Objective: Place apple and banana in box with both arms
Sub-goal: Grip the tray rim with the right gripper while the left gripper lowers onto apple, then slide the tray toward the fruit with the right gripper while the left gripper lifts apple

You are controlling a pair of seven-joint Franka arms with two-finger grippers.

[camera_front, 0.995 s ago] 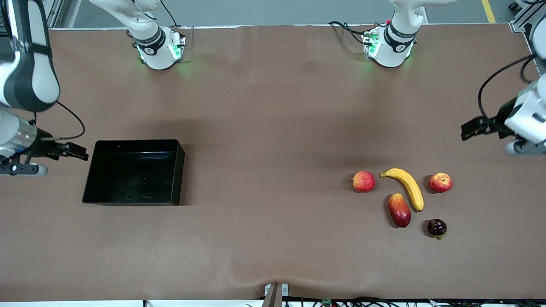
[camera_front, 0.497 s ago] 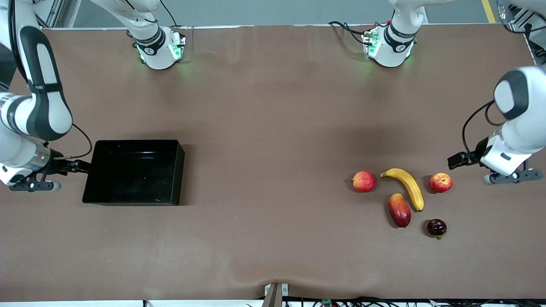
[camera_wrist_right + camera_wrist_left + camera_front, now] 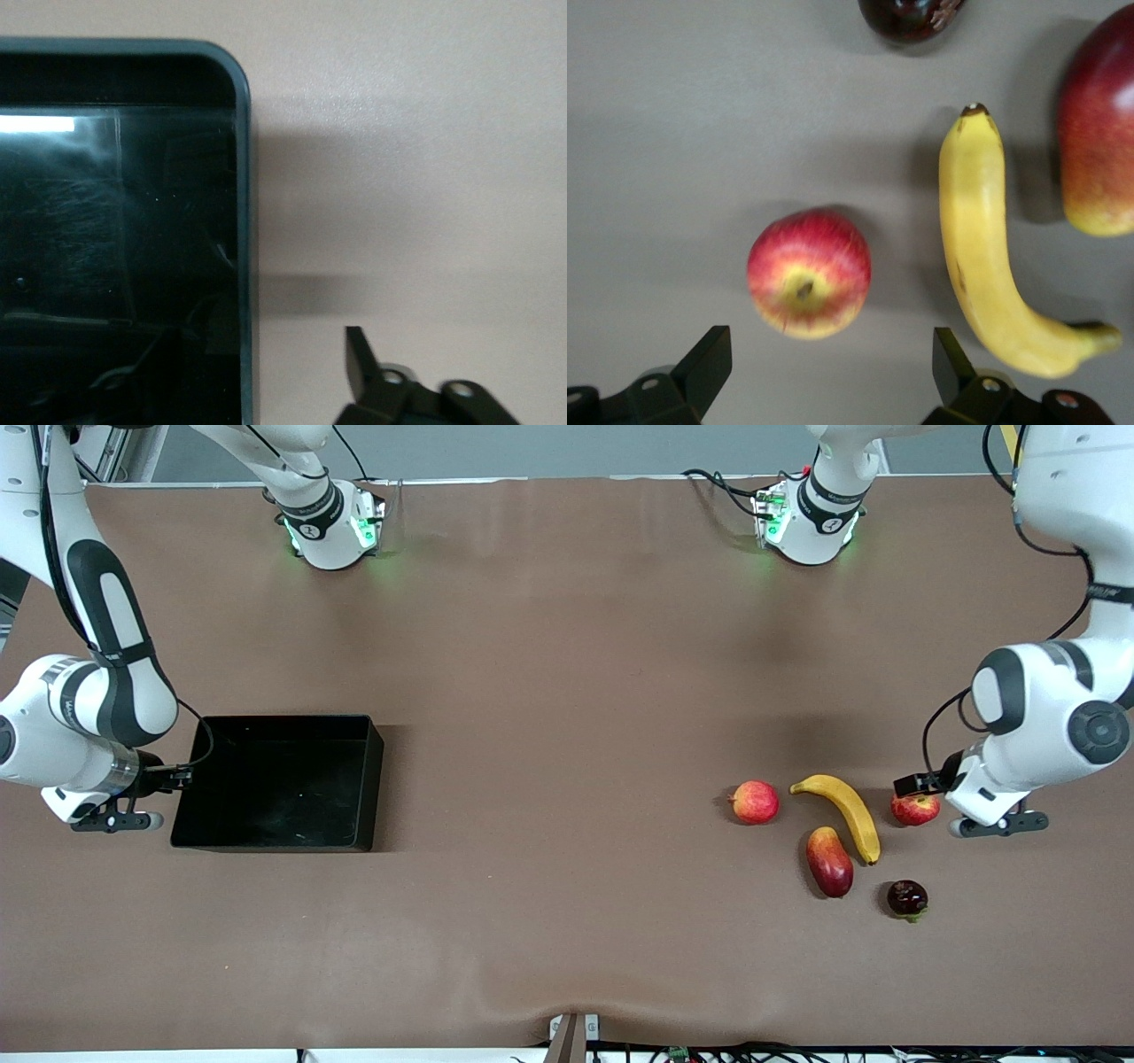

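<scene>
Left gripper [image 3: 824, 372], jaws wide open, hovers over the apple [image 3: 915, 809] beside the banana [image 3: 842, 813], while the right gripper [image 3: 175, 777] straddles the wall of the empty box [image 3: 370, 779], partly open; closing could drag the box

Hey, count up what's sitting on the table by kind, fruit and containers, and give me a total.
Apple: 1
Pinkish-red round fruit: 1
Banana: 1
Mango: 1
Dark purple fruit: 1
Box: 1
Total: 6
</scene>
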